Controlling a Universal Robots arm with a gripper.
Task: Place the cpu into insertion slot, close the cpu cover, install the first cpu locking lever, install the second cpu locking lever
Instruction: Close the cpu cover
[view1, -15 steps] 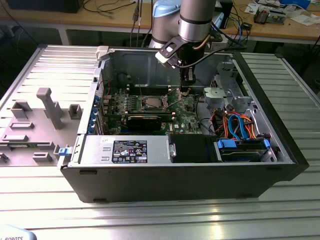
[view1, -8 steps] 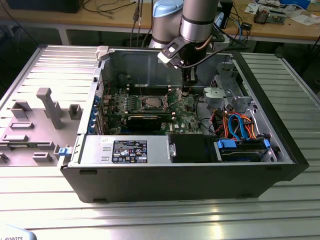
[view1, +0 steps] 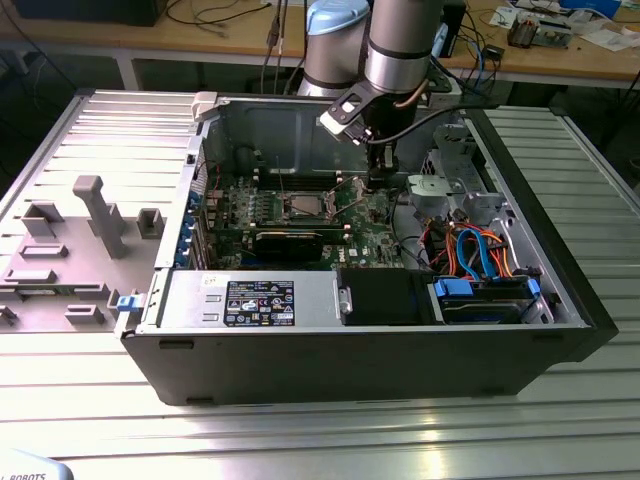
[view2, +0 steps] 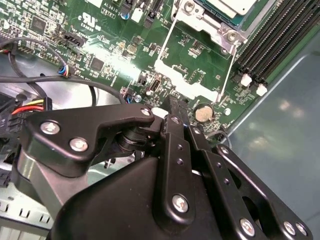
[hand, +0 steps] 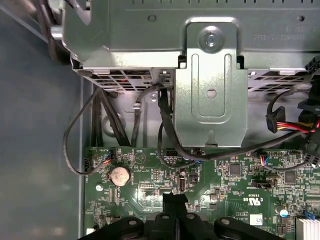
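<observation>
Printed label (view1: 259, 302) on power supply (view1: 190, 298)

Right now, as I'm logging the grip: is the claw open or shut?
Shut: in the first wrist view the claw is closed tip to tip, no gap, nothing held.

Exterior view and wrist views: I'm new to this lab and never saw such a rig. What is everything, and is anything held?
The exterior view comes from a camera off the machine: a grey jointed robot arm reaches into an open black computer case on a ribbed grey metal table. Both wrist views come from cameras on the arm, looking past its black gripper at the green circuit board. The gripper is near a round silver coin battery, to the exterior view's right of the silvery square insertion slot. It holds nothing.
</observation>
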